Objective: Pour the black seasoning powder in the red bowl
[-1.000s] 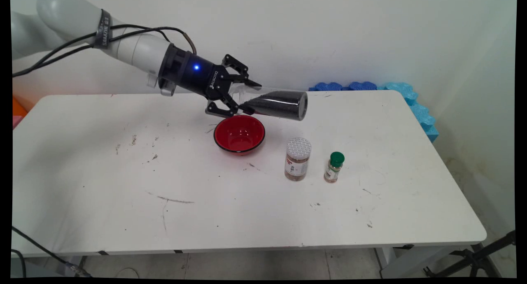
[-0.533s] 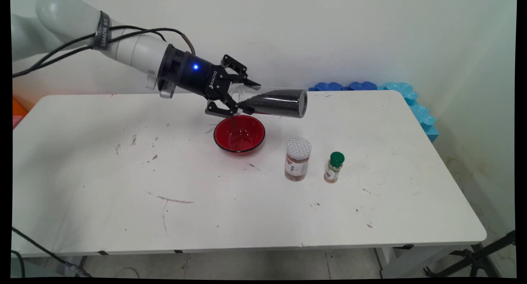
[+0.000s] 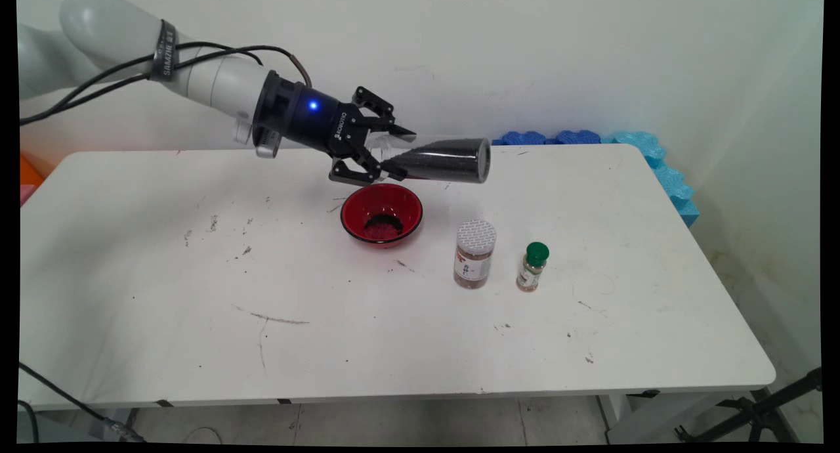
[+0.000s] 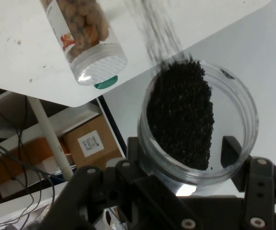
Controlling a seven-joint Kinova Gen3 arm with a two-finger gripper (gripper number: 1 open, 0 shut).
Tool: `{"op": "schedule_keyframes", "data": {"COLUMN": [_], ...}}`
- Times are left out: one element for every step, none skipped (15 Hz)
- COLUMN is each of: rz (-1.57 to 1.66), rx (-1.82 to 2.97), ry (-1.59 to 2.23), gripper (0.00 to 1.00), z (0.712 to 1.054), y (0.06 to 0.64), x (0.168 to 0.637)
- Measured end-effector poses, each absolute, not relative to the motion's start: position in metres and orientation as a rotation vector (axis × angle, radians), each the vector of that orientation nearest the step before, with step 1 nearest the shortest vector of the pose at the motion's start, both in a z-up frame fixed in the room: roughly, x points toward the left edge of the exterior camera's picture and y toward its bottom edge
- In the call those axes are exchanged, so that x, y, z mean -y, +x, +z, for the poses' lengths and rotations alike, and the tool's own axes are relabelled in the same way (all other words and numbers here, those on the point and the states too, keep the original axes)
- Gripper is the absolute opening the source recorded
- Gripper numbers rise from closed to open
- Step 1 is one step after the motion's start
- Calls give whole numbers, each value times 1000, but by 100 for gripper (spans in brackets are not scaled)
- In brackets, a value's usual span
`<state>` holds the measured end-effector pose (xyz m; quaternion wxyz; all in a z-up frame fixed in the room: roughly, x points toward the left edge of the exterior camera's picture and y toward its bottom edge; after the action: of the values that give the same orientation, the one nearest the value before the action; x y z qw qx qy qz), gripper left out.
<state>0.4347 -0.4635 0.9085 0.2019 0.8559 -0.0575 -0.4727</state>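
Observation:
My gripper point(image 3: 400, 156) is shut on a clear jar point(image 3: 446, 161) of black grains, held nearly level above the table. The jar's far end points right and sits slightly raised. Its open mouth is at the fingers, straight above a red bowl point(image 3: 349, 211). A small heap of black grains point(image 3: 384, 225) lies inside the bowl. In the hand view the gripper point(image 4: 182, 149) clasps the jar's round mouth point(image 4: 245, 103), the black grains point(image 4: 181, 115) fill much of it, and a thin stream of grains point(image 4: 152, 28) falls away toward the table.
A silver-lidded jar of brown nuts point(image 3: 474, 253) point(image 4: 82, 33) stands right of the bowl. A small green-capped spice bottle point(image 3: 533, 266) stands further right. Blue foam blocks point(image 3: 650, 151) line the table's back right corner. The white table point(image 3: 197, 276) is scuffed.
The jar's far end has risen a little, and black grains have landed in the red bowl, which showed none before.

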Motion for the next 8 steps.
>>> {"op": "schedule_keyframes", "data": {"rz": [-1320,-1320,-1321,-1323,-1326,-1330,-1335,-1338], "rx": [159,157,153,148,142,134,126,119], "ry": [2390,2390,2389,2389,2388,2386,2384,2382], "gripper": [0,0,0,0,0,0,0,0], "z": [908,908,907,907,907,907,907,907], "y": [435,436,436,437,437,437,437,437], "x": [464,464,464,465,465,465,466,466]}}
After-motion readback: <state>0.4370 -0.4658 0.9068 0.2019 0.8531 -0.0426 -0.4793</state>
